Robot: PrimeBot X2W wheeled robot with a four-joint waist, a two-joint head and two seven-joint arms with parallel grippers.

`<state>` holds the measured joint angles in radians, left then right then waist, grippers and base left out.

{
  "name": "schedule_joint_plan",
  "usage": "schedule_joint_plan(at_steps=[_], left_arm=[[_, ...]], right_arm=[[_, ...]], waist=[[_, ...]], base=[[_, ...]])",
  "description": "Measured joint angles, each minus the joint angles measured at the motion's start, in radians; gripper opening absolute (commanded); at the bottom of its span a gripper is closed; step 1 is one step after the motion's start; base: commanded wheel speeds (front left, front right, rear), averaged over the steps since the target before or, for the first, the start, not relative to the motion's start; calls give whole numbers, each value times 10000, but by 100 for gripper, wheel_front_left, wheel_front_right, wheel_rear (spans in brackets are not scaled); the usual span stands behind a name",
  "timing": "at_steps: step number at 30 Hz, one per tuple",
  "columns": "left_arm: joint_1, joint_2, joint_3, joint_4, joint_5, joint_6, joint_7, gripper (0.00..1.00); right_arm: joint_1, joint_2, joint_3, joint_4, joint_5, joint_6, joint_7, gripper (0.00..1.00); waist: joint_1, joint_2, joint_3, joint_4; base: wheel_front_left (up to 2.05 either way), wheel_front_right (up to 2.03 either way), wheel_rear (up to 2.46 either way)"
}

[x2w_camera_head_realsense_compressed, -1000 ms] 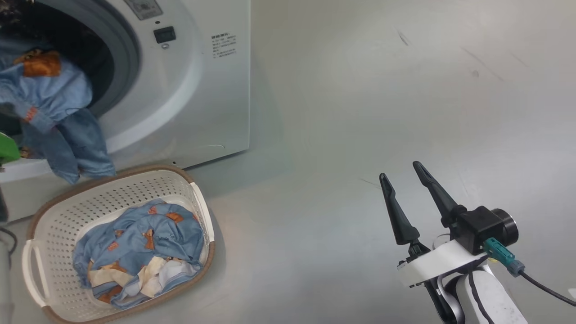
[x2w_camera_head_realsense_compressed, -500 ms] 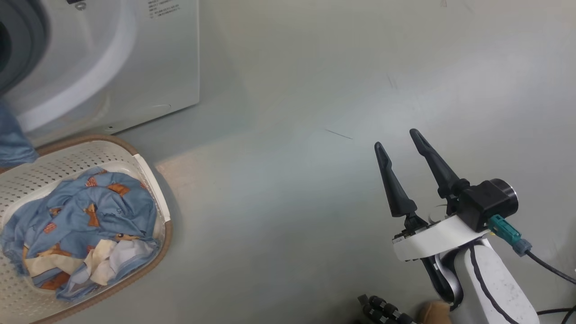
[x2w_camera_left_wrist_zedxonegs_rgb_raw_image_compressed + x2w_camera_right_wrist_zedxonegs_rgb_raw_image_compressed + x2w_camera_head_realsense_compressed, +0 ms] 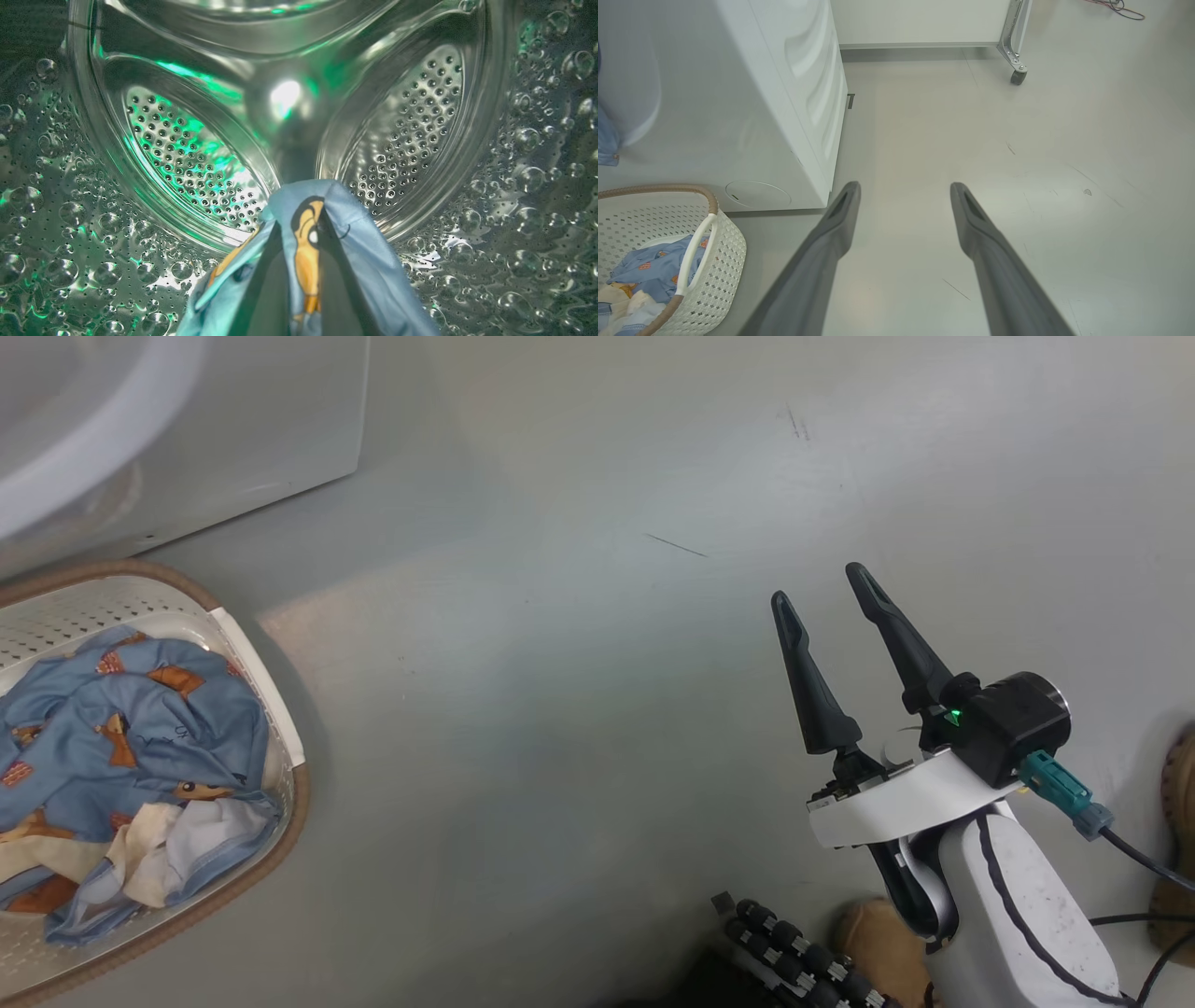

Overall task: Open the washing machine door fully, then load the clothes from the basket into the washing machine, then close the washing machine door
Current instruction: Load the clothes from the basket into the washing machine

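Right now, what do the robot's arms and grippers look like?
The right gripper has two long, tapering black fingers on a white bracket, beside a black camera with green light, teal connector and black cable. Its forearm is white, black-lined. The left gripper shows dark grey fingers.

The drum [image 3: 187, 158] is shiny metal with little holes and bumps. The clothes [image 3: 121, 737] are soft, crinkly cloth. The basket [image 3: 724, 261] is matt plastic full of holes, with a woven-looking rim. The washing machine [image 3: 752, 116] is smooth outside. The floor [image 3: 560, 709] is smooth, faintly scratched.
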<state>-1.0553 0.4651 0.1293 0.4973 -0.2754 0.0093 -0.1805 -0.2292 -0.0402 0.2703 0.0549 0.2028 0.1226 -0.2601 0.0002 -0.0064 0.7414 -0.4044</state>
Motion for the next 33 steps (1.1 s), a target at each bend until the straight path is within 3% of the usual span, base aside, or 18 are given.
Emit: schedule_joint_plan(at_steps=[12, 13, 14, 15, 16, 17, 33], left_arm=[[-1019, -31, 86, 1124, 2, 238, -359, 0], [-1008, -102, 42, 1304, 6, 238, -360, 10], [-1004, -196, 8, 1490, 6, 238, -360, 33], [-989, -295, -35, 1630, 6, 238, -360, 47], [-977, -383, -61, 1745, 6, 238, -362, 78], [-976, -445, -94, 1858, 6, 238, -362, 100], [-480, -1645, -468, 3486, 10, 449, -416, 100]], right_arm=[[-12, 2, -119, 59, 82, -6, 0, 100], [-23, 2, -127, 67, 84, -8, 0, 100], [-38, 8, -155, 75, 84, -13, 0, 100], [-53, 6, -192, 75, 84, -15, 0, 100], [-62, 4, -228, 77, 84, -15, 0, 100], [-69, 6, -263, 84, 84, -17, 0, 100], [-253, -2, -633, 393, 59, -17, 0, 100]], waist=[[-1, 0, 103, -50], [-1, 0, 97, -35], [-1, 0, 82, -13], [-1, 0, 62, 17], [-1, 0, 40, 50], [-1, 0, 15, 86], [-2, 0, -852, 954]], base=[[0, 0, 0], [0, 0, 0], [0, 0, 0], [0, 0, 0], [0, 0, 0], [0, 0, 0], [0, 0, 0]])
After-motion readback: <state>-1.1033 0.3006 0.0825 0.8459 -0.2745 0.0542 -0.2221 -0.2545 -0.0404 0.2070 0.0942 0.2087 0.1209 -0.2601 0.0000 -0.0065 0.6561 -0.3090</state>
